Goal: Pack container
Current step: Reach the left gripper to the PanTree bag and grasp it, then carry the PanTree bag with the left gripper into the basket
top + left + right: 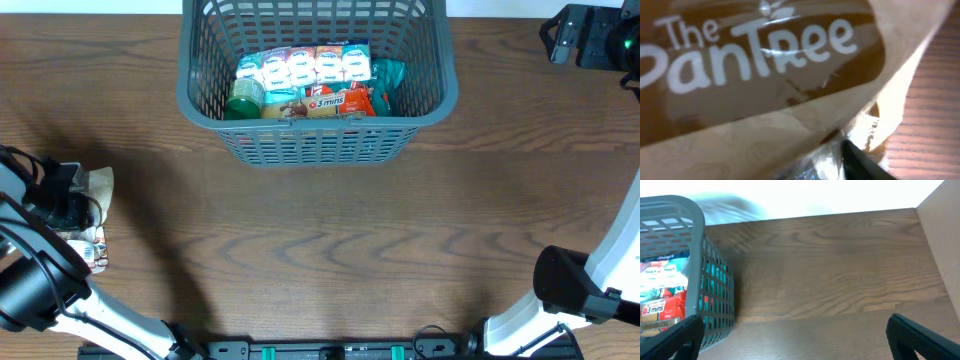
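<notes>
The container, a dark grey slatted basket (pixel 320 148), stands at the back centre and holds several snack packs (pixel 310 68), a "3 mins" pack (pixel 335 101) and a green-lidded tub (pixel 243 98). My left gripper (pixel 66 200) is at the far left edge, low over a brown and beige "The Pantree" snack pack (pixel 102 184). That pack (pixel 765 85) fills the left wrist view, pressed against one dark finger (pixel 860 162); the other finger is hidden. My right gripper (pixel 588 35) is open and empty at the back right, right of the basket (pixel 715 285).
A printed part of the Pantree pack (pixel 96 250) lies on the table just in front of the left gripper. A light wooden wall (pixel 940 240) rises at the table's right side. Bare wood table (pixel 830 270) stretches beyond the right gripper (pixel 795 337).
</notes>
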Controlling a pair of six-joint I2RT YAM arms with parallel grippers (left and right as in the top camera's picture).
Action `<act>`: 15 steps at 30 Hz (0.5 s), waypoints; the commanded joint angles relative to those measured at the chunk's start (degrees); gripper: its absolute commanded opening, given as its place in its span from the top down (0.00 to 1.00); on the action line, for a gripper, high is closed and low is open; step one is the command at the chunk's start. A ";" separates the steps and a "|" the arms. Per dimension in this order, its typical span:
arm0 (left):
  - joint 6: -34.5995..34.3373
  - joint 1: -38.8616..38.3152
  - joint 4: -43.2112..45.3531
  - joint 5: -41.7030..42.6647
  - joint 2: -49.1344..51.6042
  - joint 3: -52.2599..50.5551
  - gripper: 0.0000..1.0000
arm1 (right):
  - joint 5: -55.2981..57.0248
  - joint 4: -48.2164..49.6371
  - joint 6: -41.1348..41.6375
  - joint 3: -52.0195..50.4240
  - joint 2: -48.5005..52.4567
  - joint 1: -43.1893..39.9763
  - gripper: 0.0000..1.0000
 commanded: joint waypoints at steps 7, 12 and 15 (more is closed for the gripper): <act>-5.35 -4.24 -2.47 1.53 1.29 1.36 0.94 | -0.22 0.11 0.87 -0.13 -0.15 0.72 0.01; -15.10 -8.26 -10.45 1.51 0.85 8.50 0.94 | -0.22 0.11 0.83 -0.13 -0.15 0.72 0.01; -26.01 -10.54 -19.45 1.53 0.83 17.70 0.94 | -0.22 -0.17 -0.02 -0.13 -0.15 0.72 0.01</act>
